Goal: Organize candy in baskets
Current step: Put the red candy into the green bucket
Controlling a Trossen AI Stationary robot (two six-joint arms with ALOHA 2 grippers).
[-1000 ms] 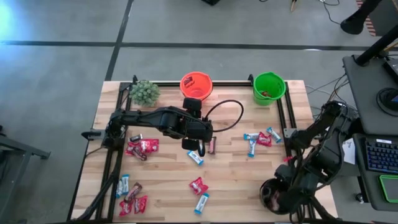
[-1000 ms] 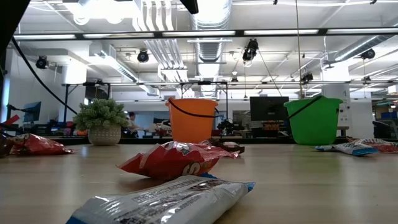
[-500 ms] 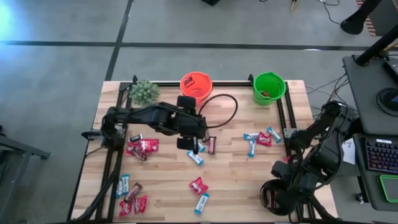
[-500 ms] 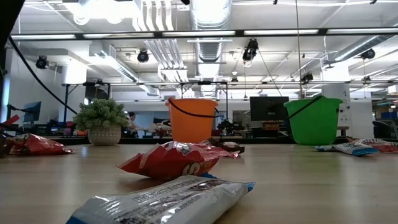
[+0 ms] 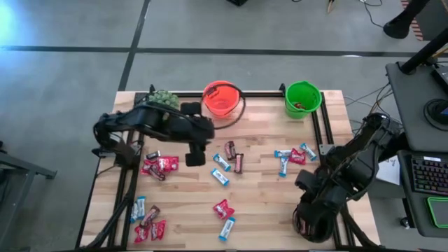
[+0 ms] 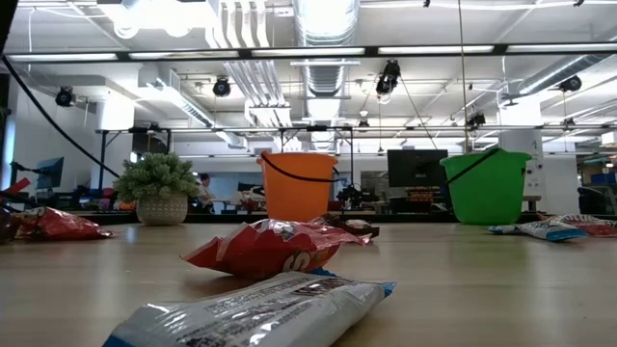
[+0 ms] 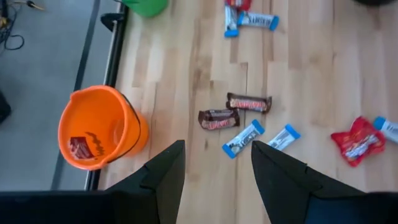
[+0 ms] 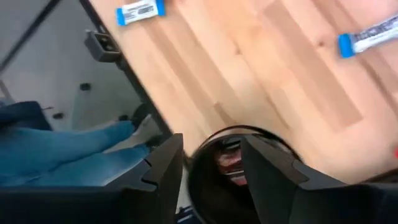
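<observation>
Left gripper (image 7: pixel 214 168), jaws parted and empty, hangs beside the orange basket (image 5: pixel 220 97); brown candy bars (image 7: pixel 235 111) lie just beyond. Right gripper (image 8: pixel 211 165), also spread and empty, hovers over the black basket (image 8: pixel 233 171). Bars look light, crinkly, slippery: pinch across the middle. Bare wooden table (image 5: pixel 266 196); open workshop behind.

Left gripper (image 5: pixel 195 155) apparently swung leftward.
</observation>
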